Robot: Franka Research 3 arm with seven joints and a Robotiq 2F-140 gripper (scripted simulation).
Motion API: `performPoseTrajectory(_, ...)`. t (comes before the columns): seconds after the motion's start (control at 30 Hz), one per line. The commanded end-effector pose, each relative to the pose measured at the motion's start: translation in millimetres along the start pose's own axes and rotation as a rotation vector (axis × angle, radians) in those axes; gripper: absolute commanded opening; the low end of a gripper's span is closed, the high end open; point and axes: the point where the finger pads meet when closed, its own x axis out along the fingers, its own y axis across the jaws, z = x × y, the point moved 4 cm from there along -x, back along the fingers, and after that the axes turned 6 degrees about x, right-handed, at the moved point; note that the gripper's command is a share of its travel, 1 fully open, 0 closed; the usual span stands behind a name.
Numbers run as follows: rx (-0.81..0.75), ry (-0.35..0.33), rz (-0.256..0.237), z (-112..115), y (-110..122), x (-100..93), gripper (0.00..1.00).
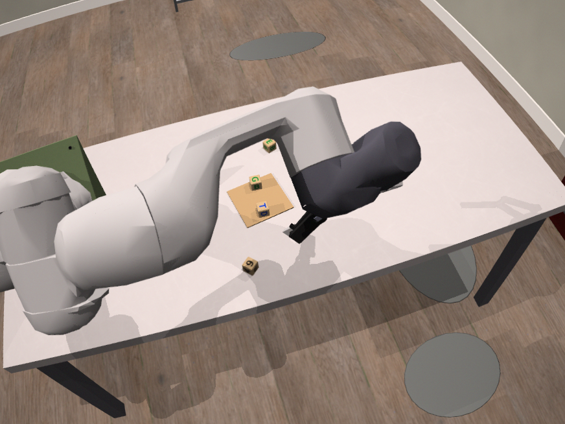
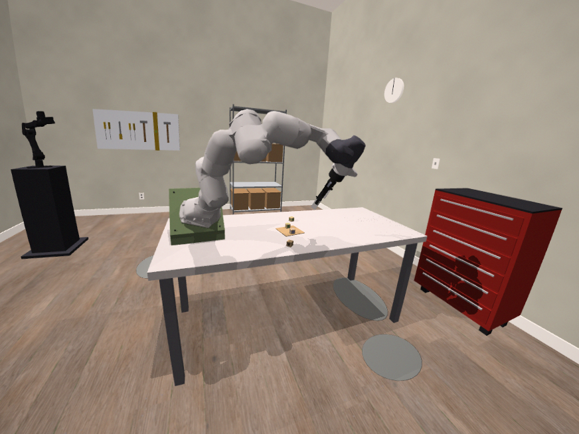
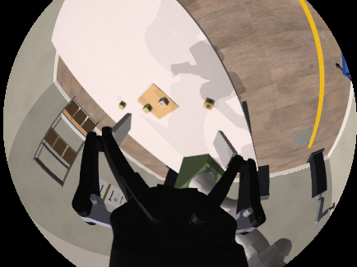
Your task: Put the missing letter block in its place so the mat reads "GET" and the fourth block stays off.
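The tan mat (image 1: 275,195) (image 2: 282,231) (image 3: 153,91) lies flat on the table. The G block (image 1: 254,182) (image 2: 287,225) (image 3: 147,108) and the T block (image 1: 262,209) (image 2: 292,231) (image 3: 164,102) stand on it with a gap between them, G on the reader's left. The E block (image 1: 269,144) (image 2: 291,219) (image 3: 122,105) lies off the mat, beyond the G side, a green E on top. A block with a dark 6 or 9 (image 1: 250,265) (image 2: 289,243) (image 3: 209,103) lies off the mat, beyond the T side. My gripper (image 1: 293,234) (image 2: 316,204) (image 3: 175,125) is open and empty, tilted, well above the table.
The arm reaches high over the white table (image 1: 415,113) (image 2: 241,255) (image 3: 103,34) from the green base mount (image 1: 56,157) (image 2: 182,202) (image 3: 191,168). In the top view its forearm passes close beside the E block and mat. A red drawer cabinet (image 2: 471,255) stands to the right of the table.
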Motion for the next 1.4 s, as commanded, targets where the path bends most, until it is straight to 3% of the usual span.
performPoseTrajectory(0.0, -0.005, 0.111, 0.083, -5, -10, 34.8, 1.0)
performPoseTrajectory(0.3, -0.133, 0.344, 0.236, 5, -33, 117.4, 1.0)
performPoseTrajectory(0.33, -0.154, 0.37, 0.247, 7, -36, 126.1, 1.0)
performPoseTrajectory(0.4, -0.154, 0.37, 0.247, 7, -36, 126.1, 1.0)
performPoseTrajectory(0.43, -0.209, 0.432, 0.269, 15, -44, 147.1, 1.0)
performPoseTrajectory(0.57, -0.32, 0.533, 0.288, 34, -59, 183.1, 1.0)
performPoseTrajectory(0.87, -0.618, 0.697, 0.253, 103, -87, 262.7, 1.0)
performPoseTrajectory(0.9, -0.654, 0.708, 0.244, 113, -89, 271.5, 1.0)
performPoseTrajectory(0.97, -0.654, 0.708, 0.244, 113, -89, 271.5, 1.0)
performPoseTrajectory(1.1, -0.796, 0.739, 0.201, 154, -92, 305.5, 1.0)
performPoseTrajectory(1.37, -0.835, 0.744, 0.187, 166, -92, 314.7, 1.0)
